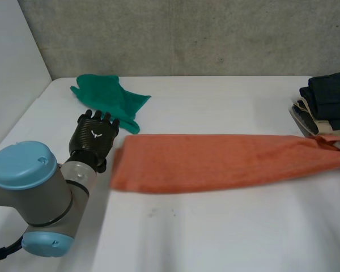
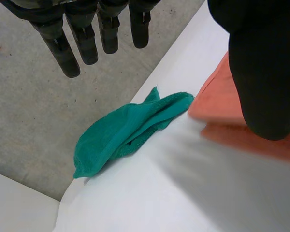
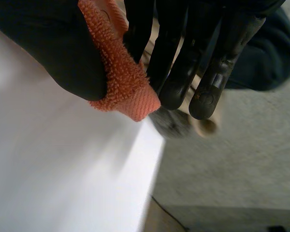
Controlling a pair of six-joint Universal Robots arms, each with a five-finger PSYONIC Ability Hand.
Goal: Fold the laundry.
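A long orange towel (image 1: 215, 161) lies stretched across the white table (image 1: 215, 238), running from my left hand to the right edge. My left hand (image 1: 93, 136) hovers at the towel's left end, open, with its fingers (image 2: 82, 38) straight and nothing in them; the orange towel (image 2: 215, 99) shows under its thumb. In the right wrist view my right hand (image 3: 53, 48) is shut on the orange towel (image 3: 121, 72), with a corner pinched between thumb and fingers at the table's edge.
A crumpled green cloth (image 1: 110, 99) lies at the back left, just beyond my left hand's fingertips (image 2: 125, 133). A stack of folded dark and beige clothes (image 1: 328, 105) sits at the right edge. A grey wall stands behind the table.
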